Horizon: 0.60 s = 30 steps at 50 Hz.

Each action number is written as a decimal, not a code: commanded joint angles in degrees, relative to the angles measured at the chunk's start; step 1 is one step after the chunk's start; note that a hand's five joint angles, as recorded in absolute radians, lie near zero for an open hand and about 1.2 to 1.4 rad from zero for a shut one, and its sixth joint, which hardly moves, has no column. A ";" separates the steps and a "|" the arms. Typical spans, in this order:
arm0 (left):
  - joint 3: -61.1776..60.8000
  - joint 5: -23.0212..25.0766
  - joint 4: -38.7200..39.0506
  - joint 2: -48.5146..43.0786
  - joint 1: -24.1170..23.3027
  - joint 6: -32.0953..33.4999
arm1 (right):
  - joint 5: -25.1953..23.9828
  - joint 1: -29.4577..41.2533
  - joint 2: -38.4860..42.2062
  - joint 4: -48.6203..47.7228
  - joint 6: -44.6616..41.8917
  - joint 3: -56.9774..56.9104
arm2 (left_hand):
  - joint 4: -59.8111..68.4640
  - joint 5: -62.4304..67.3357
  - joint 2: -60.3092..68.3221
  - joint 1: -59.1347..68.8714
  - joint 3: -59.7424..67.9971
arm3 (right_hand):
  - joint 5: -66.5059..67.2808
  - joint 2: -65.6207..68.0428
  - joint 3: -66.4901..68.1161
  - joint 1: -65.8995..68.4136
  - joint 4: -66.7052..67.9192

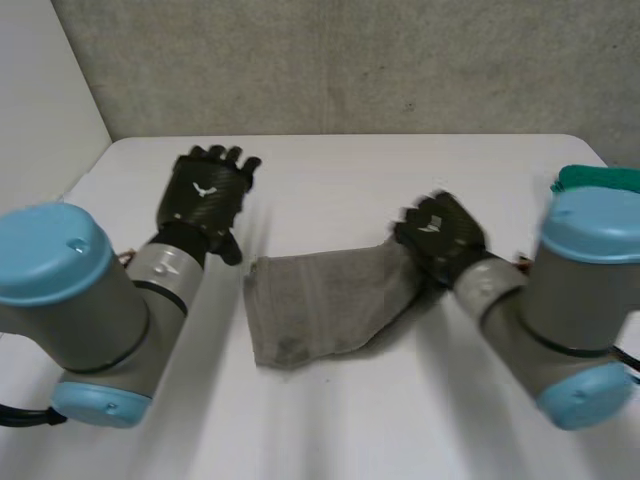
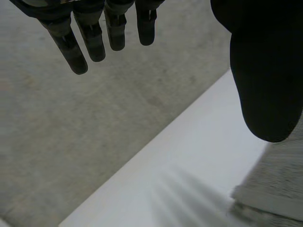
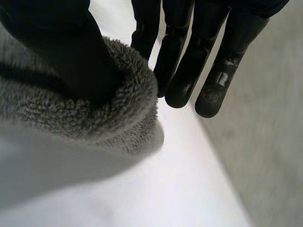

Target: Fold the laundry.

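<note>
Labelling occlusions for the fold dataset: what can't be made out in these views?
- The green item, head view: mostly behind the right arm's blue cap; kind unclear.
- Corner of the grey towel, head view: covered by the right hand.
- Same towel, left wrist view: cut off by the frame edge beside the left hand.

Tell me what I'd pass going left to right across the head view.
left arm → left hand → grey towel → right hand → right arm
</note>
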 commanded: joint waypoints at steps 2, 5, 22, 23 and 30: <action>0.00 -3.25 -1.03 2.60 2.68 -2.10 | -5.07 16.41 10.20 4.00 -3.82 -12.51 | -1.67 -2.69 -1.76 -1.02 -2.08 | 13.54 13.04 12.34 25.53 11.78; 0.00 -4.48 -1.03 2.60 2.68 -2.90 | -9.83 18.26 12.67 5.85 -4.17 -13.22 | -1.67 -2.69 -1.76 -1.02 -2.08 | 13.54 13.04 12.34 25.53 11.78; 2.19 -2.29 -2.00 -1.44 -2.50 -9.40 | -6.49 0.87 7.75 8.92 49.57 -14.45 | -1.12 -2.14 -1.21 -0.47 -1.53 | -56.46 -56.96 -57.66 -44.47 -58.22; 2.98 -1.16 -2.52 -2.75 -3.63 -10.01 | -6.94 0.86 8.19 9.63 50.66 -14.97 | -0.29 -1.31 -0.37 0.36 -0.70 | -56.46 -56.96 -57.66 -44.47 -58.22; 7.46 1.05 -6.56 -10.14 -6.19 -10.37 | -6.68 0.95 16.27 16.83 46.12 -20.85 | 1.90 0.89 1.82 2.56 1.50 | -56.46 -56.96 -57.66 -44.47 -58.22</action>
